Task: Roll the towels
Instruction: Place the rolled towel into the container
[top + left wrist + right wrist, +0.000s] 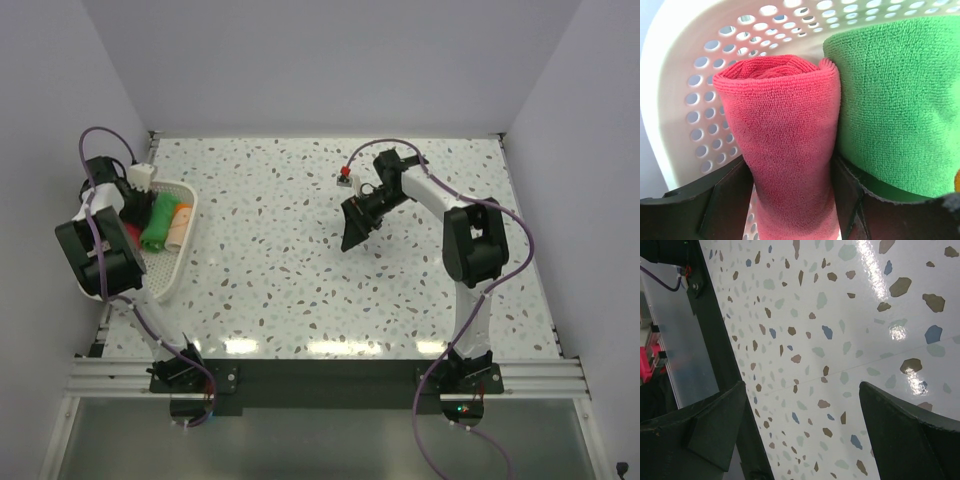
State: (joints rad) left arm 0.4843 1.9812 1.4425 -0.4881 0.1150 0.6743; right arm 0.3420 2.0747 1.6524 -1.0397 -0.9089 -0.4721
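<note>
Seen from above, the left hand (128,218) reaches into a white plastic mesh basket (178,262) at the left edge of the white speckled bench (280,270). Three small soft cloth towels lie in it as rolls. A pink-red towel (133,233) sits right at the hand's tips. A bright green towel (160,222) lies just beyond it, on the side away from the hand. A pale peach-orange towel (182,222) touches the green one on its far side. The right hand (353,235) hangs over bare bench with its tips pointing down, well apart from the basket and all three rolls.

In the left wrist view, the pink-red towel (782,150) is a tight roll between the two dark fingers (727,200) of the left hand, with its coiled end showing at the end far from the hand. Each finger lies against a flank of the roll, but I cannot tell whether they press it or merely touch it. The green towel (895,100) touches the roll on the hand's right side. The holed wall of the basket (700,90) curves round behind and to the left.

In the right wrist view, the right hand (802,435) is released and spread wide, with nothing between its fingers (710,430), and the glossy bench (840,340) lies below them
</note>
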